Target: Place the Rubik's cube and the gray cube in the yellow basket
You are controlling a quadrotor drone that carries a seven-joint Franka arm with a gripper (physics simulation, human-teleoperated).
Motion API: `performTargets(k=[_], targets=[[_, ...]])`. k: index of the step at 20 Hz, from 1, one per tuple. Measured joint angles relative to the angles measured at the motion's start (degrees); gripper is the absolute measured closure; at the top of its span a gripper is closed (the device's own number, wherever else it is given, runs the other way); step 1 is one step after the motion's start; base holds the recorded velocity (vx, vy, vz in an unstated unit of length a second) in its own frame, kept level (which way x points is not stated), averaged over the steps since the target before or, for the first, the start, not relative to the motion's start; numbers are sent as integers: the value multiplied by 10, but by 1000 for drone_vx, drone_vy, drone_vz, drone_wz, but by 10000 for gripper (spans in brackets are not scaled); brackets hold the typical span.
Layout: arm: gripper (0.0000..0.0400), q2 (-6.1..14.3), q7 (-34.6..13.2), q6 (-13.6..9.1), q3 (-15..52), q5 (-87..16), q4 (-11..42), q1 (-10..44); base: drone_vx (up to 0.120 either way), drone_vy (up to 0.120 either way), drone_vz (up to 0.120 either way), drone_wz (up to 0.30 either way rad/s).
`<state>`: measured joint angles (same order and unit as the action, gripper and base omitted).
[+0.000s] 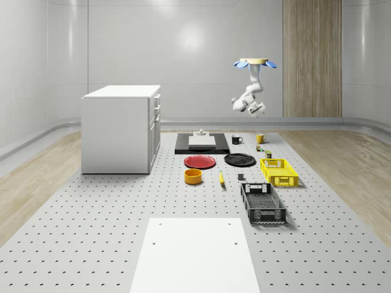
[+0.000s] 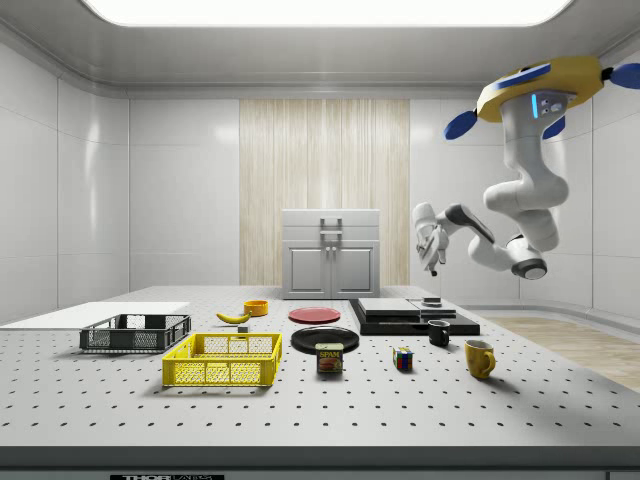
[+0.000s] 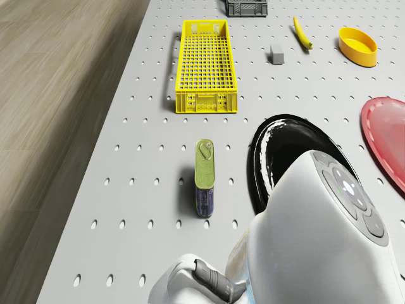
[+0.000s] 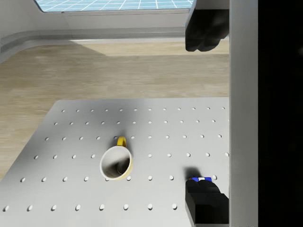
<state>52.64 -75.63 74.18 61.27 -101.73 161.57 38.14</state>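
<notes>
Rubik's cube is sitting on the perforated table between the Spam can and the yellow mug in the side view — small, with coloured facelets barely readable; in the wrist view just a blue-and-white edge is peeking past a dark fingertip. Gray cube is lying well apart, beside the yellow basket and near the banana. The gripper is hanging high above the table's mug end, fingers spread wide and holding nothing. The drone is hovering above that end; its arm is blocking part of the black plate.
</notes>
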Motion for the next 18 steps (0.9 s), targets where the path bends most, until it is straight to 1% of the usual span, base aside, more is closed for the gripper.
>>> performTargets(k=[3,5,8,9,10,13,14,18], targets=[[0,20,-51,-35,40,-64,25,75,120,0,-120,0],[0,33,-75,-52,59,-89,34,112,120,0,-120,0],[0,48,-101,-67,78,-109,40,152,120,-120,-120,0],[0,53,-108,-70,83,-112,41,162,120,-120,-120,0],[0,58,-113,-72,87,-115,42,170,0,-80,-120,0],[0,70,-127,-74,97,-119,43,189,0,-13,-120,0],[0,74,-130,-74,99,-119,43,194,0,-120,-120,0],[0,88,-141,-69,108,-117,43,208,0,-10,-120,0]])
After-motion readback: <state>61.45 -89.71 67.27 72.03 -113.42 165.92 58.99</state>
